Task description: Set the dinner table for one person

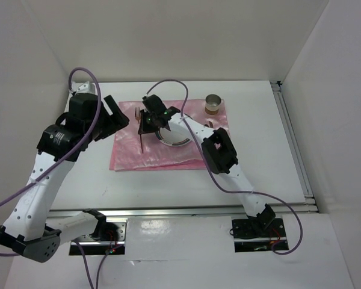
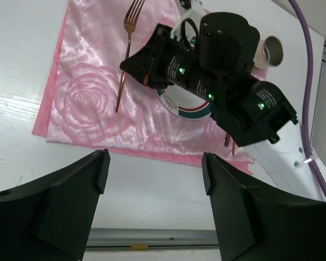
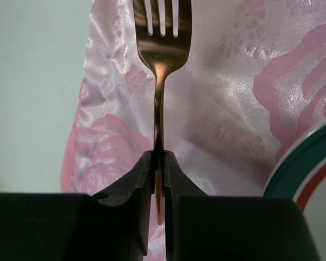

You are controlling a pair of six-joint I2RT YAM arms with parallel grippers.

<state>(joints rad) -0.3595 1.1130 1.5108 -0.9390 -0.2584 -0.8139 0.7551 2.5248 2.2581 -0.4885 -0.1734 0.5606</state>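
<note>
The white dinner table (image 1: 262, 159) carries a shiny pink cloth (image 1: 127, 158). Just over the cloth is a copper fork (image 1: 142, 142), left of a white plate (image 1: 175, 139) with a green and red rim. My right gripper (image 1: 146, 123) is shut on the fork's handle; in the right wrist view the fork (image 3: 160, 54) points away, low over the cloth (image 3: 223, 109), with the gripper (image 3: 158, 156) clamped on it. My left gripper (image 1: 117, 117) hovers at the cloth's left edge, open and empty. In the left wrist view its jaws (image 2: 155, 174) stand wide apart over bare table.
A small tan cup (image 1: 214, 104) stands at the cloth's far right corner. Two copper cutlery tips (image 2: 229, 142) show under my right arm, beside the plate (image 2: 185, 107). Silver rails (image 1: 296, 144) run along the table's right and near edges. White walls enclose the table.
</note>
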